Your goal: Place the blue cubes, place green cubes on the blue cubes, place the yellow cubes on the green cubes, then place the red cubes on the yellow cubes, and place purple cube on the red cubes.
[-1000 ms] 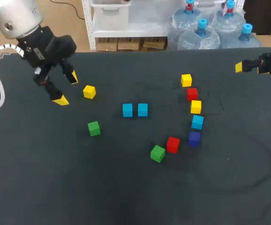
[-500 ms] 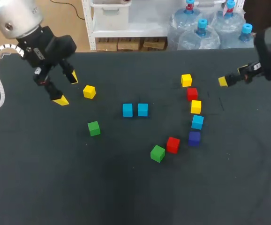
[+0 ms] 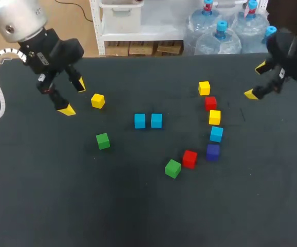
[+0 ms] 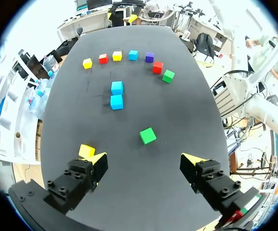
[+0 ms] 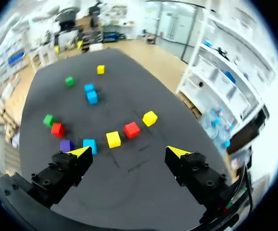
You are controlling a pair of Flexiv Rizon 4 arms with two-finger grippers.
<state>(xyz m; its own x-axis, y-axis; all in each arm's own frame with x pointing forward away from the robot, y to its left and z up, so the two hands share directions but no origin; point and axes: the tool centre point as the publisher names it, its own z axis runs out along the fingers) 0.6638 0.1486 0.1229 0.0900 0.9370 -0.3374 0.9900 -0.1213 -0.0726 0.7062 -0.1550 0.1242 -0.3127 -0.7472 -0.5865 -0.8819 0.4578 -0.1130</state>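
Since a second ago my right jaws have swung in over the worktop's far right corner, apart and empty. My left jaws hang apart beside a yellow cube. Two blue cubes sit side by side mid-worktop; the green cubes lie apart from them.

Room around the blue pair
Right of it a close-set cube column crowds me; left, wide gaps.

right arm — blurred, edge-cut | yellow cube — partly behind left pincer
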